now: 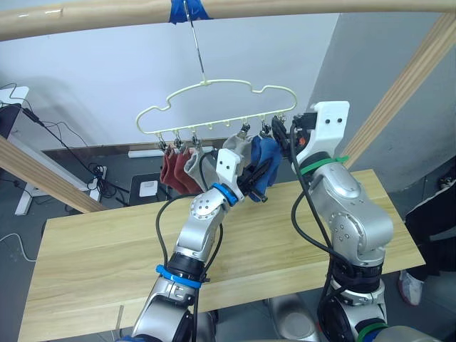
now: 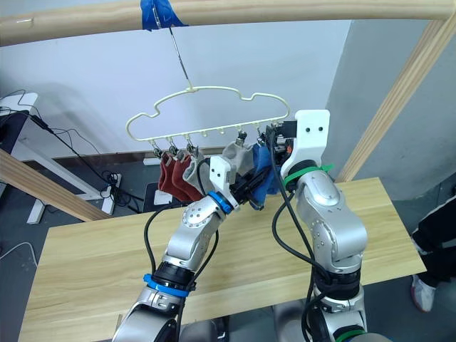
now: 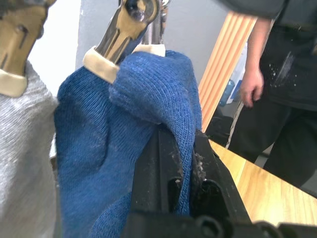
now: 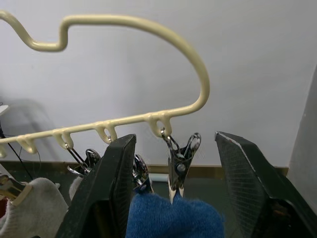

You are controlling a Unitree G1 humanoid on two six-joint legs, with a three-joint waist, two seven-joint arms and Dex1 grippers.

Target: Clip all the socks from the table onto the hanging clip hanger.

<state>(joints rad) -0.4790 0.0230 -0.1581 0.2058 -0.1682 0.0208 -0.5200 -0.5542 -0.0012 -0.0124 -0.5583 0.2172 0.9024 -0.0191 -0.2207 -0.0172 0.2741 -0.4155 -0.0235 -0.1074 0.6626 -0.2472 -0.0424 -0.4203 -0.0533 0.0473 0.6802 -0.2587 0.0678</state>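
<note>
The left gripper (image 3: 185, 168) is clamped on a blue sock (image 3: 133, 144): in the left wrist view its black fingers (image 3: 158, 168) pinch a fold of the blue fabric just under a metal clip (image 3: 124, 29) that bites the sock's top edge. The right gripper (image 4: 171, 198) is raised at the hanger's right end with its fingers (image 4: 106, 193) spread wide apart, holding nothing; the last clip (image 4: 179, 166) hangs between them, its tip touching the blue fabric (image 4: 173, 218) below.

The hanger (image 1: 214, 107) hangs by its thin hook (image 1: 196, 50) from a wooden beam (image 1: 92, 18), where blue tape (image 1: 187, 10) wraps the beam. It hangs above the table's far edge. Along its lower bar, from the left end: two red socks (image 1: 173, 169) side by side, a grey sock (image 1: 194, 165) touching them, a second grey sock (image 1: 237, 148) nearer the right end, then the blue socks (image 1: 265, 158) at the right end.

The table (image 1: 92, 263) lies under both arms.

A person (image 3: 282, 89) in dark clothing stands beyond the table's right end, one hand (image 3: 251, 87) hanging at the side.
</note>
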